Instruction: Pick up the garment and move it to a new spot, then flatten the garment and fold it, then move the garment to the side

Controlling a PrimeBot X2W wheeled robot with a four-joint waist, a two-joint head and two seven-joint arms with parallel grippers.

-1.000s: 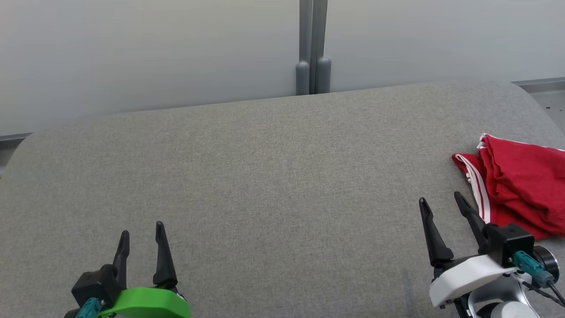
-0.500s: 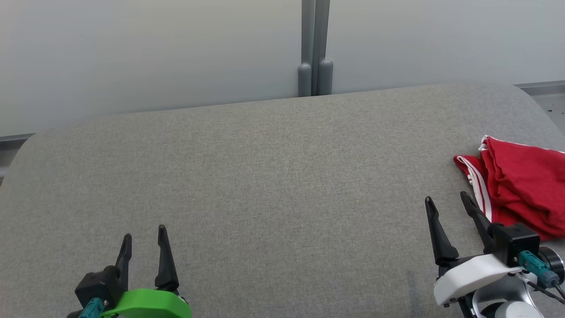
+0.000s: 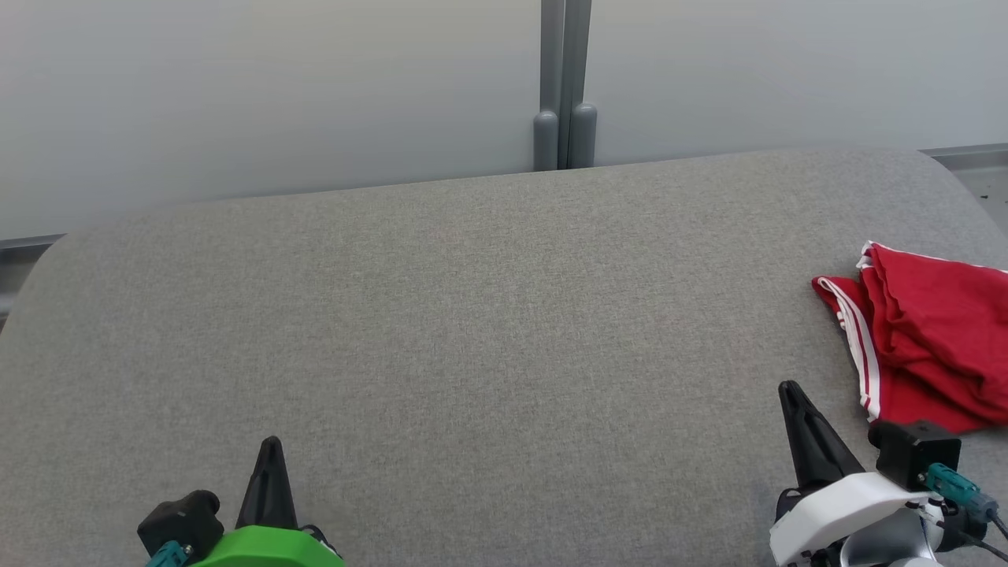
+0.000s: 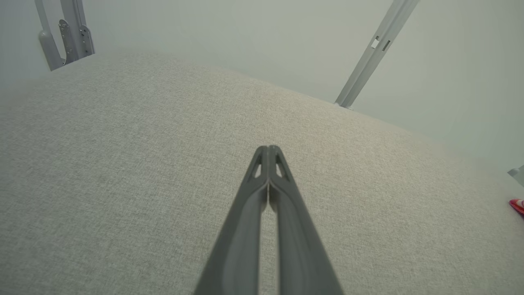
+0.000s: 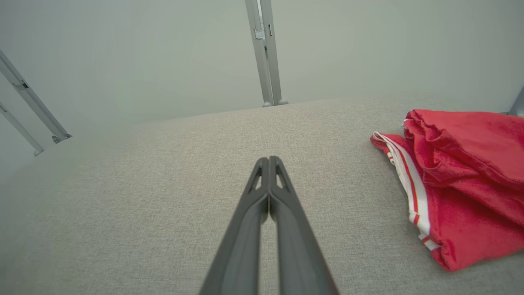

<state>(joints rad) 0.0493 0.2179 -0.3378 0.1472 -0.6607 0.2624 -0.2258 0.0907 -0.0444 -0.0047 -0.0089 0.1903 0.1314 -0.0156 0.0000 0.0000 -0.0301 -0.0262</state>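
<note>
The garment [image 3: 929,339] is a red cloth with white stripes along one edge, lying folded and rumpled at the right side of the grey fabric table [image 3: 472,315]. In the right wrist view the garment [image 5: 462,180] sits to the right of my fingers, apart from them. My right gripper [image 3: 790,387] is shut and holds nothing, low at the right, just left of the garment [image 5: 269,159]. At the lower left, over bare fabric, my left gripper [image 3: 271,441] is shut and empty as well [image 4: 269,147]. A red sliver of the garment [image 4: 516,205] shows at the left wrist view's right edge.
A pale wall stands behind the table with a grey upright post [image 3: 564,87] at its middle. The table's far edge is rounded, and a strip of floor [image 3: 988,177] shows past its right corner. More grey posts [image 4: 65,32] appear in the wrist views.
Both grippers have shut, having stood open in the earlier frames. Both have also come down a little toward the table. The garment lies as before.
</note>
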